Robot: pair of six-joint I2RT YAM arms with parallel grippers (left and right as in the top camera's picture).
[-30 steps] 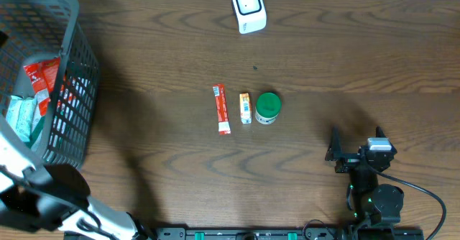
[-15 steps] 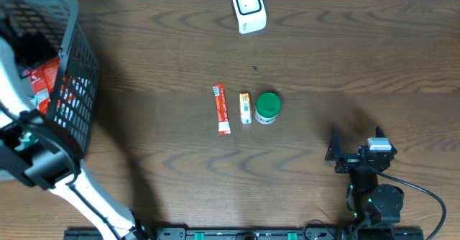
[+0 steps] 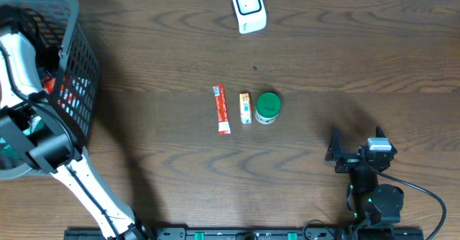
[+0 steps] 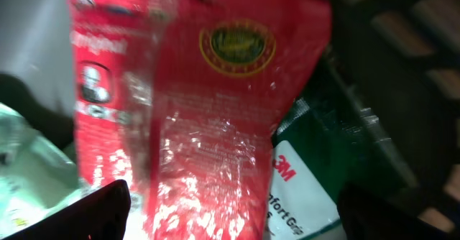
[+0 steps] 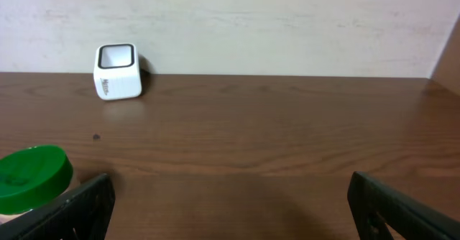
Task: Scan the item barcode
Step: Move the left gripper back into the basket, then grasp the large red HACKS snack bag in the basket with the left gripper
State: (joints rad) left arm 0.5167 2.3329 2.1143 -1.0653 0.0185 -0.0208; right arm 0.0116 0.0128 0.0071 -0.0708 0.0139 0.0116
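The left arm reaches down into the basket, and the left gripper hangs there with its jaws spread wide, holding nothing. The red packet lies inside the basket straight ahead of the jaws, filling most of the gap between the two fingertips; its left edge runs close by the left fingertip, and I cannot tell whether they touch. In the wrist view its long axis runs from the fingertips away toward the top of the frame, leaning slightly right, with the round gold logo at the far end and the glossy printed face turned to the camera. Tucked under its right edge, also in the basket, is a green packet (the white "3M" mark shows), and a pale clear packet lies at its left. Well to the right of the basket, on the table, a red stick, a small box and a green-lidded jar stand in a row; the white scanner sits beyond them. Farthest from the basket, the right gripper rests with jaws fully apart and empty.
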